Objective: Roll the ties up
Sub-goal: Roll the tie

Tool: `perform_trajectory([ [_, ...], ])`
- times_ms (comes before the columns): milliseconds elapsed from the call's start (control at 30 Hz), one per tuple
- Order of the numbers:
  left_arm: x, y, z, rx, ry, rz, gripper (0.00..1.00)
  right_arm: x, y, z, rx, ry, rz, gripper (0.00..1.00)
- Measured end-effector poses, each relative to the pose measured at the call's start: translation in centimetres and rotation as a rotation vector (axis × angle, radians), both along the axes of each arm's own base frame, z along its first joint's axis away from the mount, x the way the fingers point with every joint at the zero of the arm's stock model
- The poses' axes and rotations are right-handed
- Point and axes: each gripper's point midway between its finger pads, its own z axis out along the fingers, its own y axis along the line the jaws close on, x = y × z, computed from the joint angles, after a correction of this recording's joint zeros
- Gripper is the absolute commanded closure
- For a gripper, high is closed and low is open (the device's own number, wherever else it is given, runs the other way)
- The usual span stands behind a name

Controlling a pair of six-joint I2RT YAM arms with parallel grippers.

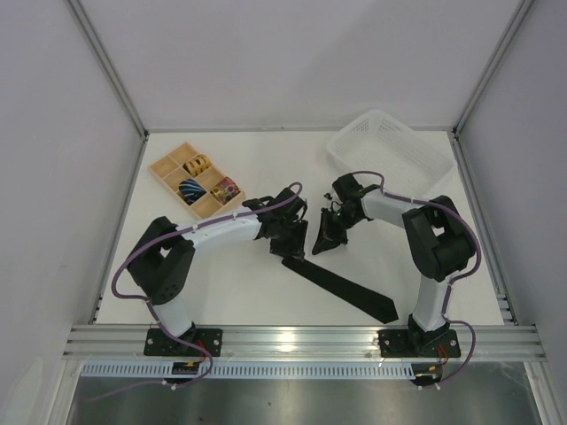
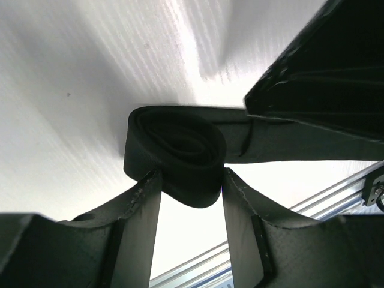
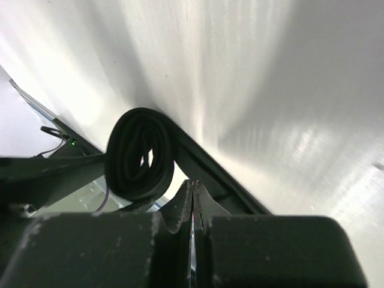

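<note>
Black fabric necktie (image 1: 341,285), partly rolled, at mid-table between the two arms.
Its long unrolled strip lies flat, trailing toward the near right, and the rolled end forms a small black coil (image 2: 174,153). The black two-finger left gripper (image 2: 191,177) brackets this coil with a finger touching each flank, apparently to stop the turns springing loose. The black right gripper (image 3: 192,204) is pressed shut just beside the coil, with nothing visible between its fingers. A matte white table (image 1: 239,288) bears everything, and plain white walls (image 1: 292,62) enclose it.
</note>
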Motion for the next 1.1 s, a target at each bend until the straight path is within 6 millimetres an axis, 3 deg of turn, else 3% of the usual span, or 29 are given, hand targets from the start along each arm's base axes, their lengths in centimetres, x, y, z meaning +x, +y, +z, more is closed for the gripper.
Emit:
perform_trajectory([
  [233,-0.3,-1.0,-0.1,-0.046,0.001,-0.022,0.46,1.1,-1.0,1.9,0.035,-0.052,-0.017,0.97],
  [400,-0.7,-2.1,0.2,-0.079,-0.005,-0.052,0.37,1.0,-0.2,2.7,0.099,-0.039,-0.01,0.97],
  [767,-1.1,-3.3,0.7,-0.127,-0.01,-0.09,0.34,0.9,1.6,4.8,0.244,-0.013,0.012,0.97],
  [933,-1.2,-3.4,0.7,-0.131,-0.009,-0.101,0.34,-0.1,2.3,4.7,0.279,0.014,0.045,0.98],
  [1100,-1.3,-3.4,0.7,-0.132,-0.007,-0.104,0.33,-2.0,2.1,3.1,0.273,0.072,0.061,0.98],
])
